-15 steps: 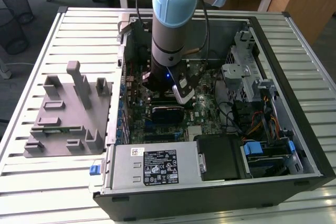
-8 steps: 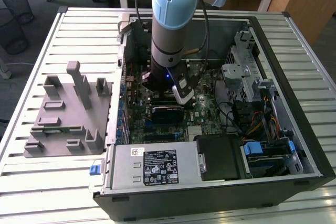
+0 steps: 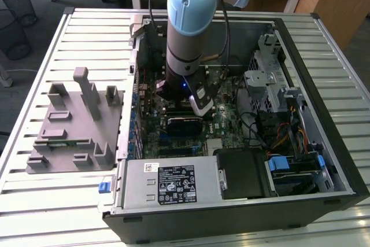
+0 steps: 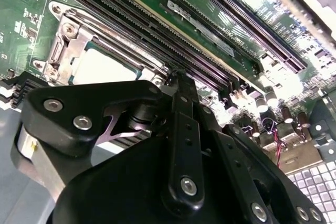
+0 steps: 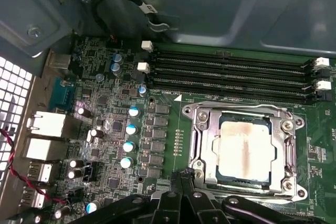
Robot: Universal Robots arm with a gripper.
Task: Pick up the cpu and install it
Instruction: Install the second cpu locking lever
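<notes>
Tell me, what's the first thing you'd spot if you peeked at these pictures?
The big grey and blue robot arm reaching down into the open computer case, in the middle of the exterior view. Under it, in both wrist views, a silvery square cpu sits inside the metal socket frame on the green motherboard, with the black hand close to the frame's edge. A grey holder block lies on the table at the exterior view's left.

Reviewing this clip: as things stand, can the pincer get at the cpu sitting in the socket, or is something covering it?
Probably yes. The cpu lies in the socket frame with its silvery top showing in both wrist views, and nothing lies over it. The pincer sits beside the frame's edge.
</notes>
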